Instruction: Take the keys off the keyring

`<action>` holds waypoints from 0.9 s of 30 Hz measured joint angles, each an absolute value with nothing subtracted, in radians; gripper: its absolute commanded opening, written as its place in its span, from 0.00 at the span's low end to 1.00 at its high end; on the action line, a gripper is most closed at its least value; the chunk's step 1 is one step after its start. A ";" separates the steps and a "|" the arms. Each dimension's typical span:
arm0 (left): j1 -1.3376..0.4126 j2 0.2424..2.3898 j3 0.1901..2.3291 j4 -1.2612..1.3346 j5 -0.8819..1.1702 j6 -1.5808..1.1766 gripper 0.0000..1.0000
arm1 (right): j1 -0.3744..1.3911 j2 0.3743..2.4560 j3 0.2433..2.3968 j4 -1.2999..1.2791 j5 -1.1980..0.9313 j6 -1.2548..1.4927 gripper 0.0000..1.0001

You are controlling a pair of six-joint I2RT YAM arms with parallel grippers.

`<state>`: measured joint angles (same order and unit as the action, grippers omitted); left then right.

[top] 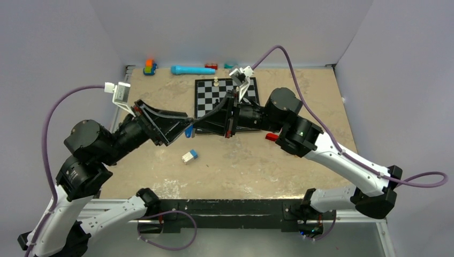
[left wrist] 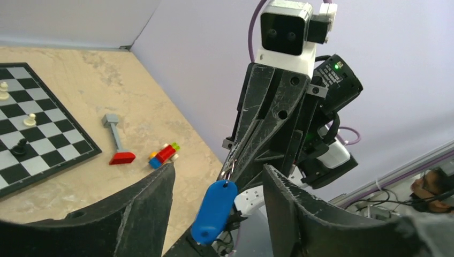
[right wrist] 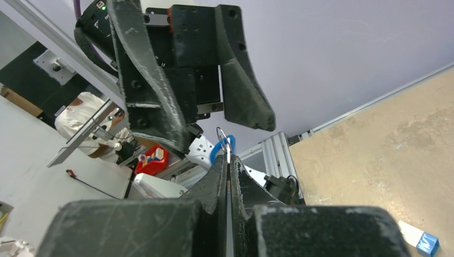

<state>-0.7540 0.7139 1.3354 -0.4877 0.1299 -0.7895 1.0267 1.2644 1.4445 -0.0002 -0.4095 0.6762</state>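
Above the table [top: 257,160], my right gripper [right wrist: 227,160] is clenched on the wire keyring [right wrist: 224,140]; my left gripper [left wrist: 219,167] stands spread, empty, around the dangling key [left wrist: 213,211]. I should close squarely on its head and work it round the coil, not yank. That head is a glossy blue plastic oval.

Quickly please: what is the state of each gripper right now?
Left gripper: open, holding nothing.
Right gripper: closed on the keyring.
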 measured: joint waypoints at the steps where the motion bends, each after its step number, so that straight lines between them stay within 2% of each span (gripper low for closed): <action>1: -0.754 0.720 1.347 -0.503 0.130 -0.784 0.76 | 1.027 1.262 1.444 -0.003 -0.410 0.673 0.00; 5: -0.754 0.745 1.412 -0.578 0.124 -0.747 0.74 | 1.027 1.244 1.444 -0.041 -0.409 0.664 0.00; 12: -0.754 0.816 1.606 -0.725 0.170 -0.604 0.60 | 1.027 1.229 1.448 -0.116 -0.410 0.642 0.00; 18: -0.754 0.963 1.804 -0.874 0.271 -0.441 0.60 | 1.027 1.255 1.488 -0.196 -0.410 0.624 0.00; 21: -0.754 1.007 1.843 -0.948 0.276 -0.380 0.60 | 1.027 1.254 1.490 -0.223 -0.410 0.618 0.00; 27: -0.754 1.045 1.847 -1.020 0.308 -0.323 0.51 | 1.027 1.255 1.501 -0.257 -0.411 0.610 0.00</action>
<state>-0.7540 1.0454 1.8469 -1.0203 0.3077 -0.3229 1.0267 1.2552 1.5009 -0.2569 -0.4107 0.6098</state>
